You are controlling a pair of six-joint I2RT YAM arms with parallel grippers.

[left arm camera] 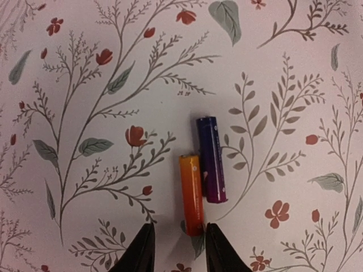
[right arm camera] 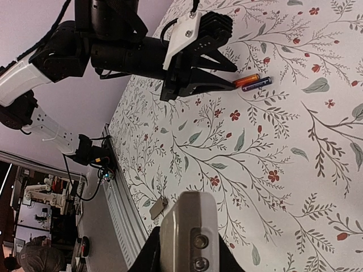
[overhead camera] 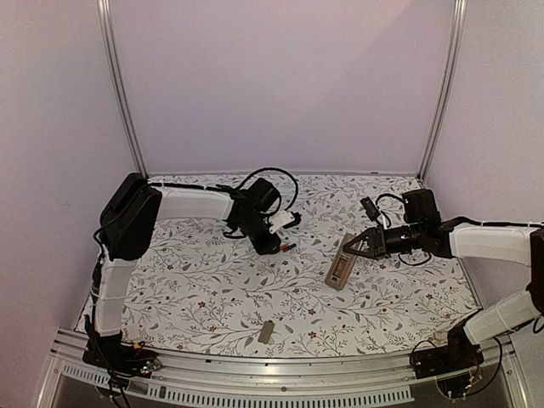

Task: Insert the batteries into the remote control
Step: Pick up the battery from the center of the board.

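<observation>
Left gripper (left arm camera: 178, 245) hangs over the table (overhead camera: 195, 297), a little left of centre and toward the far side. Its jaws stand partly apart and clamp nothing. The near end of the orange battery (left arm camera: 191, 192) sits between the dark fingertips, with a gap showing on one side. The purple battery (left arm camera: 211, 160) lies flank to flank against it, offset farther away. Right of centre, the right gripper (overhead camera: 355, 247) is clenched on the far end of the remote control (overhead camera: 340, 270), whose beige back seems to face up. I cannot tell whether its near end rests on the table.

The likeliest trouble is the grip itself. Only the tip of the orange battery lies between the fingertips, so a squeeze there could pivot it or squirt it out. Because the two cells touch, closing or lifting may nudge the purple one and set it rolling. The remote, pinched at one end only, could swing or twist when a battery is pressed in.

Both batteries are slim, smooth, glossy cylinders that would roll readily. The table covering looks matte, white with printed red flowers and grey-green leaves. The remote is a hard, slim bar with rounded corners. A small flat grey cover plate (overhead camera: 266, 331) lies near the front edge.
</observation>
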